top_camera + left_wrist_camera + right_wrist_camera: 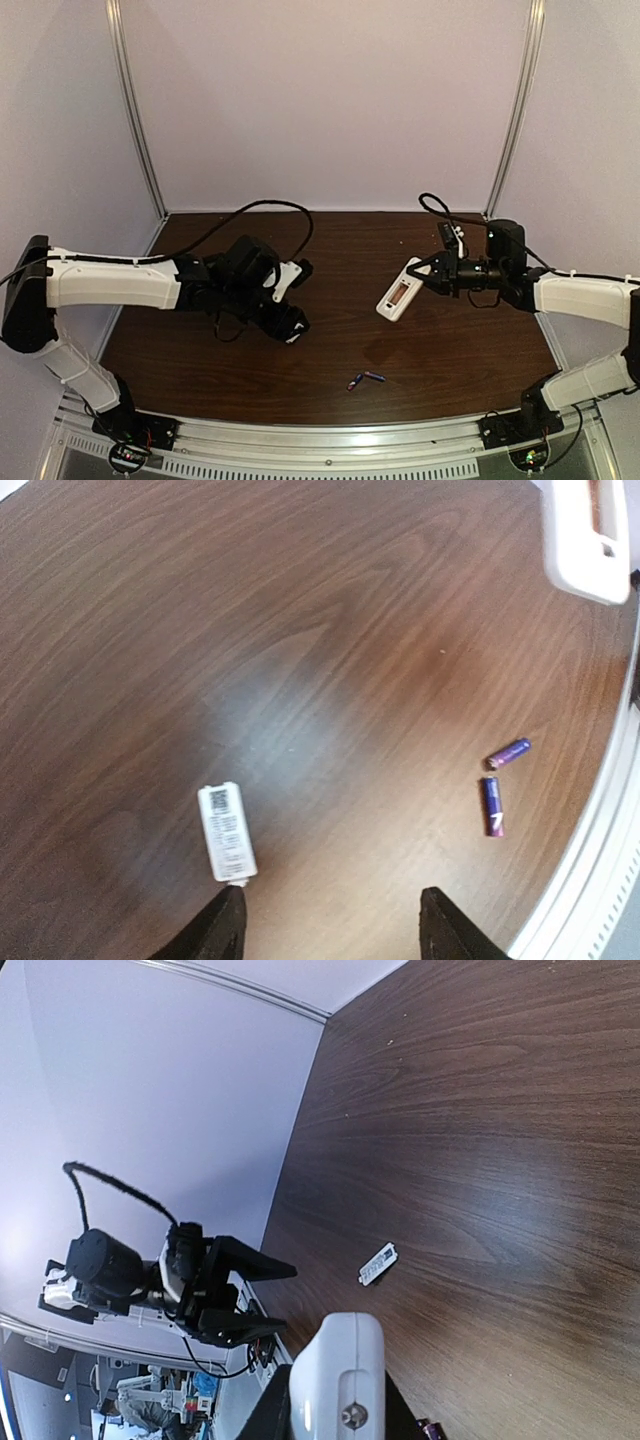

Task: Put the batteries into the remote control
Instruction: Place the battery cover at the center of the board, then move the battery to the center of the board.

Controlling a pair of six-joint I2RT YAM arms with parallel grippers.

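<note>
The right hand (428,276) is pressed tight on one end of the remote control (399,292) and holds it tilted, with the reddish recessed compartment showing. The two batteries (365,380) lie loose on the counter (450,350), nearer the front edge than the remote, their ends close together and well apart from both hands. To the remote's left, the left hand (297,300) hangs spread and empty, and a small white cover piece (227,832) lies flat just beside one fingertip.

Open tabletop (330,680) around the batteries (493,807)
</note>
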